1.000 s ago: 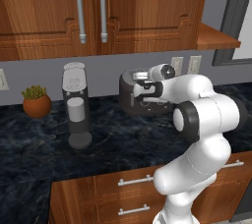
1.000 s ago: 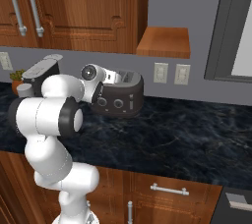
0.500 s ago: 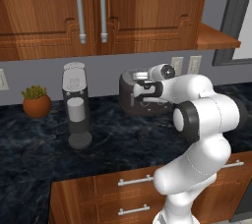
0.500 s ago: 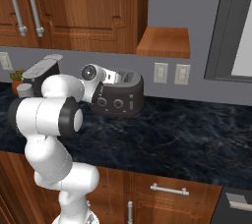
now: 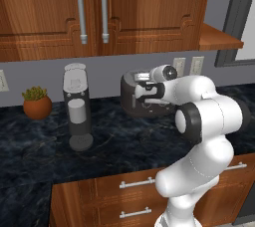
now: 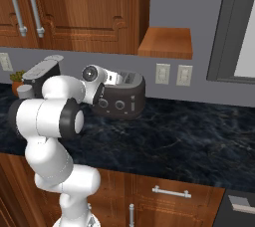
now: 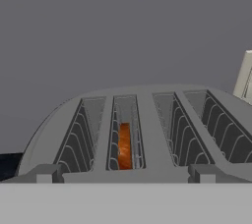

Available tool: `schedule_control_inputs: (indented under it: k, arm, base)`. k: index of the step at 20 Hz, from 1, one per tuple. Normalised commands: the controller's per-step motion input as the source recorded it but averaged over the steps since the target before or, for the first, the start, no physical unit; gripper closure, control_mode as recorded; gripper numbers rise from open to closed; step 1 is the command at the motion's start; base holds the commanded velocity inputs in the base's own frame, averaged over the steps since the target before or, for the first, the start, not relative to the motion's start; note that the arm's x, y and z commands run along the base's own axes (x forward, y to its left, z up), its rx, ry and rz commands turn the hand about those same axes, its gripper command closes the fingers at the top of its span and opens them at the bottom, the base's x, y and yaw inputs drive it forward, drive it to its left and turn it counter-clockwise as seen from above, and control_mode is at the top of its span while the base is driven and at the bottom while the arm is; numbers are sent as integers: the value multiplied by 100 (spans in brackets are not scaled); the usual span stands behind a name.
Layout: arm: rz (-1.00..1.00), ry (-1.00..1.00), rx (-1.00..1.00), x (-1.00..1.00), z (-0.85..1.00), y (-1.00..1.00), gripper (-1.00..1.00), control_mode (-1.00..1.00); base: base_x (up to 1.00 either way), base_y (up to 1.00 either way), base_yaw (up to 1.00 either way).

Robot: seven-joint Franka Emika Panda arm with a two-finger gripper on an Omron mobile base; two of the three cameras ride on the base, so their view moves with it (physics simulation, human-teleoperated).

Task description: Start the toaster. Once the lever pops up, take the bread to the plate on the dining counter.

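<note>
The dark grey toaster [image 6: 124, 102] stands at the back of the black counter, its silver top [image 7: 147, 134] close in front of the hand camera. The bread [image 7: 124, 145] sits low in the second slot from the left, orange-brown, only its upper edge showing. The lever [image 6: 133, 104] is a small tab in a vertical slot right of the two round knobs. My gripper [image 5: 145, 95] hovers over the toaster's near edge. It is open, with its fingertips [image 7: 45, 173] spread wide and nothing between them. The plate and the dining counter are out of view.
A tall silver-and-black coffee machine [image 5: 77, 106] and a potted plant [image 5: 36, 104] stand left of the toaster. Wood cabinets [image 5: 99, 12] hang above, and a wooden shelf [image 6: 167, 44] juts out over two wall outlets [image 6: 172, 74]. The black marbled counter [image 6: 194, 141] stretches right.
</note>
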Motion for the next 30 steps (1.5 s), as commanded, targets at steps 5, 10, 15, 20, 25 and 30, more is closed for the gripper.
schedule_control_inputs:
  k: [5, 10, 15, 20, 25, 30]
  arm:
    - [0, 0, 0, 0, 0, 0, -100, -100]
    - [0, 0, 0, 0, 0, 0, -100, -100]
    - [0, 0, 0, 0, 0, 0, -100, -100]
    - [0, 0, 0, 0, 0, 0, -100, -100]
    - [0, 0, 0, 0, 0, 0, -100, -100]
    - [0, 0, 0, 0, 0, 0, -100, -100]
  base:
    - [0, 0, 0]
    - [0, 0, 0]
    - [0, 0, 0]
    - [0, 0, 0]
    - [0, 0, 0]
    - [0, 0, 0]
